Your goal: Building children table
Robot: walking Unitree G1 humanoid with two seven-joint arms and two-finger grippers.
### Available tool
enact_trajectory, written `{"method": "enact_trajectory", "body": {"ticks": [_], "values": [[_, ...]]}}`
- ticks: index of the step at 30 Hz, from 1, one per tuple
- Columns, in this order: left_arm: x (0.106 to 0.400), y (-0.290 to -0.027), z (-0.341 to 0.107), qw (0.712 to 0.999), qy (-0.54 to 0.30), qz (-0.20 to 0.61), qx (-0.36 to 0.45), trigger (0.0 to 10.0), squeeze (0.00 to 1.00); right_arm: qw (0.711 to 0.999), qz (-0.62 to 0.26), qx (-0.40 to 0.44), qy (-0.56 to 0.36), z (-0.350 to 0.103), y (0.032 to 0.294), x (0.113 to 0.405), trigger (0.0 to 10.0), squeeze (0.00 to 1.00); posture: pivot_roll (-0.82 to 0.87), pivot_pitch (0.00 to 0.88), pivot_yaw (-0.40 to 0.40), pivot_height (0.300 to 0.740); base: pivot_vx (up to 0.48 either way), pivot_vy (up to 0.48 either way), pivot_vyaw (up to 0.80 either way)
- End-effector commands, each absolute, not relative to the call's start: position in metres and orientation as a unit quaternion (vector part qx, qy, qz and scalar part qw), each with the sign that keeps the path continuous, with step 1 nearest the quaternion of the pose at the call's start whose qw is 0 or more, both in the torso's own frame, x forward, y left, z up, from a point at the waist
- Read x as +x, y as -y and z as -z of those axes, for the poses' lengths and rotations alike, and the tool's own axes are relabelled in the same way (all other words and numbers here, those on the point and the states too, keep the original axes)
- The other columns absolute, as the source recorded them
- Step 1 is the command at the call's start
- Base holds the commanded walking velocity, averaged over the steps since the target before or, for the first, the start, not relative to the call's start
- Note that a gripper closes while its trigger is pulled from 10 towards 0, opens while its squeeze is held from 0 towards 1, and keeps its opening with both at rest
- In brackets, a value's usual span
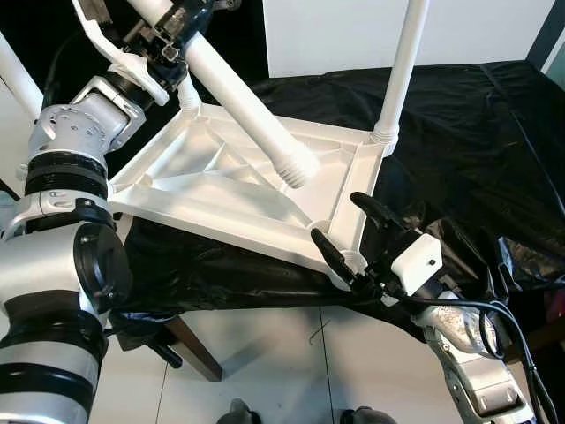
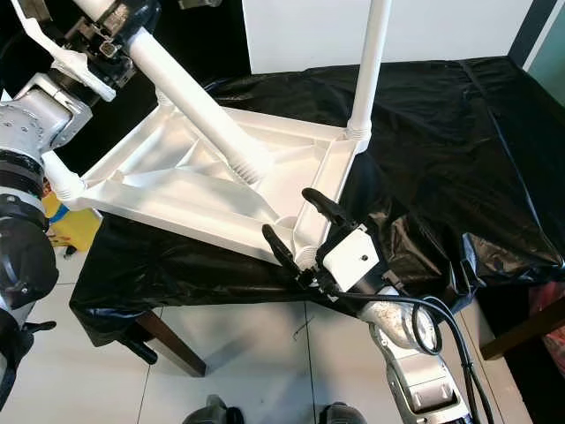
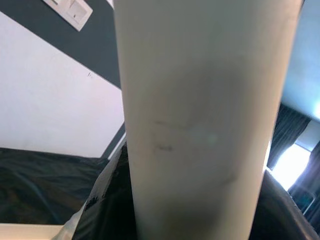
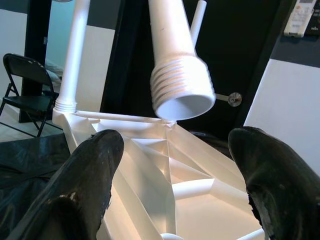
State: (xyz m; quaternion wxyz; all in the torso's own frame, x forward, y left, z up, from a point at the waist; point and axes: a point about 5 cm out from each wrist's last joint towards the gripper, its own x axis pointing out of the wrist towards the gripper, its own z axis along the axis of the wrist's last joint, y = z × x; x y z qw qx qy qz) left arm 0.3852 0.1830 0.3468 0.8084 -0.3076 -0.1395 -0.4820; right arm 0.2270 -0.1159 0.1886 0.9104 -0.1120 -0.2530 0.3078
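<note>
A white plastic table top [image 1: 212,190] lies upside down on a surface covered in black sheet. One white leg [image 1: 402,62] stands upright in its far right corner. Another leg base [image 2: 55,175] rises at the near left corner. My left gripper [image 1: 154,40], high at the far left, is shut on a third white leg [image 1: 252,110]. That leg slants down, and its threaded end [image 4: 182,87] hangs just above the ribbed underside. My right gripper [image 1: 337,216] is open, with its fingers in the air above the near right corner.
The black plastic sheet [image 1: 459,124] drapes over the supporting table and hangs off its front edge. A dark wooden table leg [image 1: 190,344] stands on the white tiled floor. A yellow box [image 2: 64,225] sits on the floor to the left.
</note>
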Motion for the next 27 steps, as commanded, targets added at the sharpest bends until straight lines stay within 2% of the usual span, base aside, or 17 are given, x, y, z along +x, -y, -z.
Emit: {"method": "enact_trajectory", "body": {"ticks": [1, 3, 8, 17, 18, 27], "values": [[0.378, -0.177, -0.348, 0.786, 0.157, 0.531, -0.275, 10.0, 0.0, 0.913, -0.307, -0.1, 0.25, -0.191, 0.115, 0.226, 10.0, 0.0, -0.04, 0.093, 0.064, 0.74, 0.0, 0.0, 0.0], [0.372, -0.161, -0.343, 0.783, 0.158, 0.55, -0.242, 10.0, 0.0, 0.915, -0.313, -0.082, 0.24, -0.196, 0.113, 0.227, 10.0, 0.0, -0.04, 0.098, 0.052, 0.74, 0.0, 0.0, 0.0], [0.366, -0.15, -0.339, 0.782, 0.163, 0.56, -0.221, 10.0, 0.0, 0.917, -0.319, -0.065, 0.23, -0.202, 0.109, 0.229, 10.0, 0.0, -0.04, 0.097, 0.042, 0.74, 0.0, 0.0, 0.0], [0.362, -0.146, -0.335, 0.776, 0.168, 0.565, -0.224, 10.0, 0.0, 0.917, -0.329, -0.054, 0.22, -0.207, 0.103, 0.232, 10.0, 0.0, -0.04, 0.092, 0.029, 0.74, 0.0, 0.0, 0.0], [0.355, -0.138, -0.335, 0.774, 0.177, 0.57, -0.213, 10.0, 0.0, 0.918, -0.333, -0.05, 0.208, -0.21, 0.098, 0.235, 10.0, 1.0, -0.04, 0.084, 0.018, 0.74, 0.0, 0.0, 0.0], [0.336, -0.119, -0.334, 0.775, 0.194, 0.576, -0.171, 10.0, 0.0, 0.926, -0.323, -0.064, 0.183, -0.214, 0.095, 0.245, 10.0, 1.0, -0.03, 0.075, 0.006, 0.74, 0.0, 0.0, 0.0]]}}
